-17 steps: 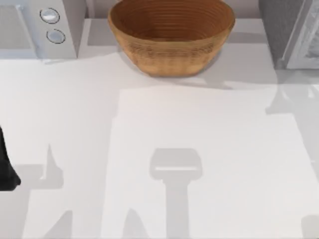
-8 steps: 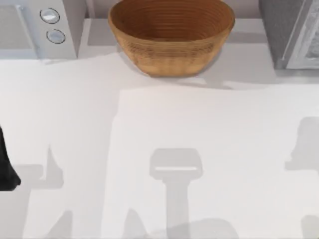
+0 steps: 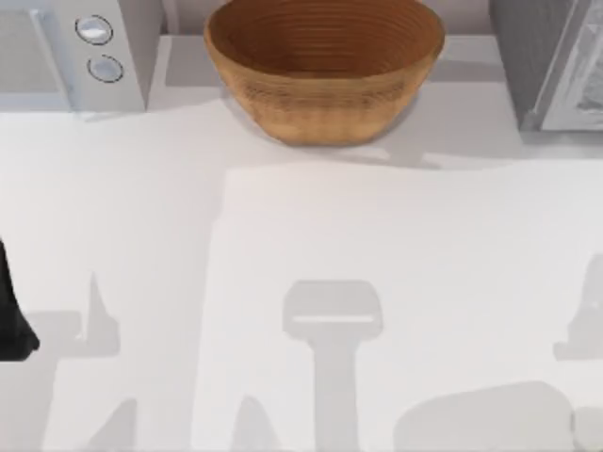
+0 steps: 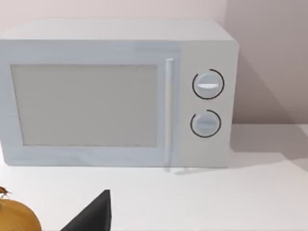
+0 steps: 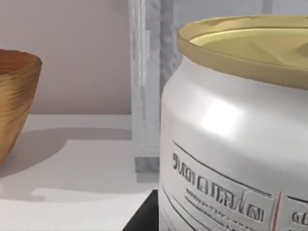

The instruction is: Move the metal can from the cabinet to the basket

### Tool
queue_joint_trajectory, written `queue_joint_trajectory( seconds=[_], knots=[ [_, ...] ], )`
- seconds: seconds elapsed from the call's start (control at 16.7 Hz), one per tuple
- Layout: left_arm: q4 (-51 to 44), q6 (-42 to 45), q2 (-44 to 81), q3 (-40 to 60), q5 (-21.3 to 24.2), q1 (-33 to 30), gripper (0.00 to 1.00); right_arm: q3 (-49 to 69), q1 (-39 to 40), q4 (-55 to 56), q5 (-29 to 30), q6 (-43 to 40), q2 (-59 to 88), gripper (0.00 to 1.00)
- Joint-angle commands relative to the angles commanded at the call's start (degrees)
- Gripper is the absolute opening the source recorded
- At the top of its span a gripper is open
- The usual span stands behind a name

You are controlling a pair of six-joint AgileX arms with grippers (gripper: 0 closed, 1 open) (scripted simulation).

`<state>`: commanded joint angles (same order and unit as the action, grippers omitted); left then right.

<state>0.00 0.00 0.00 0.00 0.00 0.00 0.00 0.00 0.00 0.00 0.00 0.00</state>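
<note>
Well, the metal can is out of the cabinet already, and that is the first half of the job done as far as these views let anyone judge. The right wrist view has the can looming right up against the camera, gold-toned rim on top, pale body with raised lettering and a thin red mark, and a dark sliver of the right gripper tucked against its lower side. By that closeness the right gripper looks clamped around the can and carrying it, though the contact itself sits below the edge of the view. Behind the can stands the cabinet's pale upright edge, and beyond that the basket, well apart from the can, so the carry across is the part left to do, and then the release. From above, the basket sits at the back of the table with nothing inside its ribbed rings; the cabinet stands to the right of the basket, a white appliance with two knobs to the left of it. The left arm is parked far to the basket's left at the near table edge, and whether the left gripper is spread or pressed together cannot be told.
</note>
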Motion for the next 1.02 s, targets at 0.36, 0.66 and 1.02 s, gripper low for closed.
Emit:
queue_joint_trajectory(
  seconds=[0.36, 0.66, 1.02],
  knots=[
    [0.0, 0.0, 0.0, 0.0, 0.0, 0.0, 1.00, 0.2, 0.3, 0.1, 0.3, 0.1, 1.0, 0.00],
    [0.0, 0.0, 0.0, 0.0, 0.0, 0.0, 1.00, 11.4, 2.5, 4.4, 6.8, 0.4, 12.9, 0.00],
    [0.0, 0.0, 0.0, 0.0, 0.0, 0.0, 1.00, 36.1, 9.6, 11.8, 18.4, 0.7, 45.0, 0.00]
  ],
)
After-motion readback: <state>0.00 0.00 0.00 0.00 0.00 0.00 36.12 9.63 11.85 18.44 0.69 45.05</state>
